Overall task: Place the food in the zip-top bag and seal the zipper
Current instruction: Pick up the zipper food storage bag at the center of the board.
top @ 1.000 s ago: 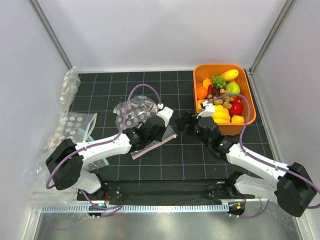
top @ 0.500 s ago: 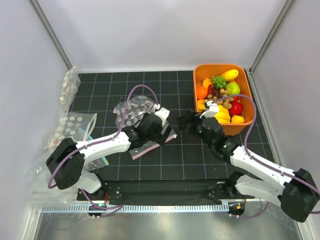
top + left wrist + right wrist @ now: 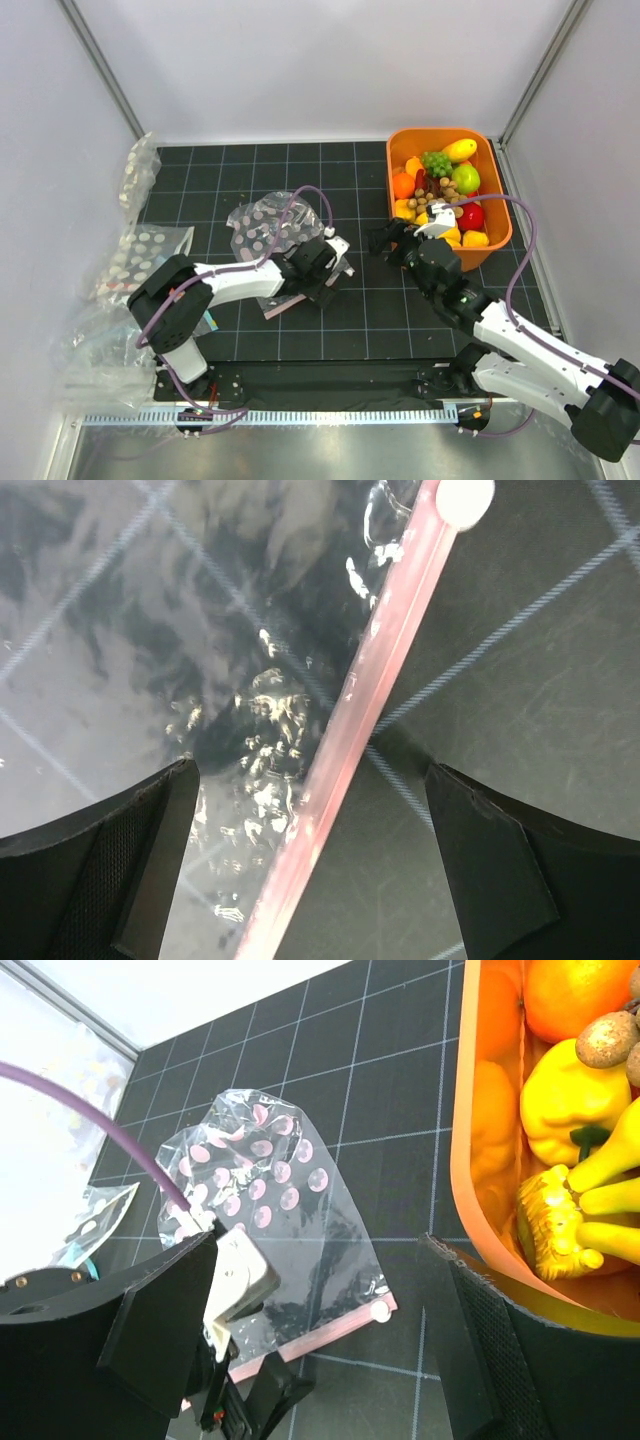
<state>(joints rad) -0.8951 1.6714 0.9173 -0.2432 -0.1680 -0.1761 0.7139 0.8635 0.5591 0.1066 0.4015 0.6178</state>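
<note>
Bag point(image 3: 265, 225) lies flat and empty on the black mat point(image 3: 230, 160), left of centre in the overhead view. Its dotted body points to the upper left and its pink zipper point(image 3: 350, 710) runs along the lower edge, with a white knob point(image 3: 465, 495) at one end of the strip. From where I stand I cannot tell whether the mouth is parted or pressed shut. The left gripper point(image 3: 325, 275) is right over that strip, low down, jaws spread wide with one finger on either side of it and nothing pinched. To the right, just past the bag's corner, the right gripper point(image 3: 392, 240) hovers with its jaws apart and empty, close to the near wall of the orange tub point(image 3: 440, 131). All the food point(image 3: 445, 195) sits heaped in that tub in the upper right of the frame: bananas, an orange, grapes, a brown cluster. By my reckoning nothing has gone in yet. The mouth has to be held open, the pieces carried across one by one, and the zipper run shut after that. So nearly the whole job is ahead.
</note>
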